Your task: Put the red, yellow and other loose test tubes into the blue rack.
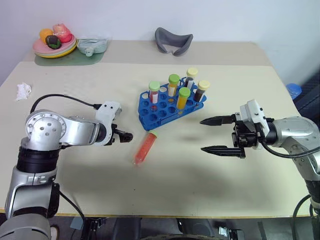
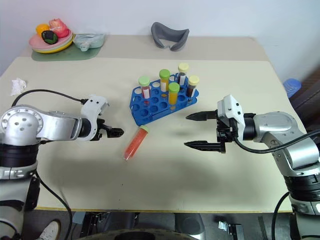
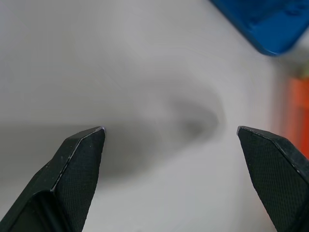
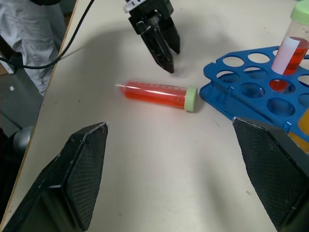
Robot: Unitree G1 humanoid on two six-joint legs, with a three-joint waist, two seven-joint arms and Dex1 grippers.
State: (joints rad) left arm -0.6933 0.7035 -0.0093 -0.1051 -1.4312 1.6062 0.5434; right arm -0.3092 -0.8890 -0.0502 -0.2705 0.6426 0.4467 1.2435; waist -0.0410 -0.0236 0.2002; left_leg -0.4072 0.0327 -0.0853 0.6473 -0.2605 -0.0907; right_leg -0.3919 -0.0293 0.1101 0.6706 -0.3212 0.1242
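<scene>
A loose red-orange test tube (image 1: 144, 148) with a green cap lies on the table just in front of the blue rack (image 1: 162, 114). Several capped tubes stand upright in the rack, among them a yellow one (image 1: 183, 98) and a red one (image 1: 154, 93). My left gripper (image 1: 126, 135) hovers just left of the lying tube, tilted down toward the table, open and empty; in its wrist view the fingertips (image 3: 87, 145) stand wide apart. My right gripper (image 1: 216, 135) is right of the tube and rack, pointing left, open and empty. In the right wrist view the tube (image 4: 159, 95) lies beside the rack (image 4: 251, 92).
A plate of fruit (image 1: 55, 47) on a green mat and a clear plastic item (image 1: 92, 45) sit at the back left. A grey curved object (image 1: 173, 41) lies at the back centre, and crumpled white paper (image 1: 23, 91) near the left edge.
</scene>
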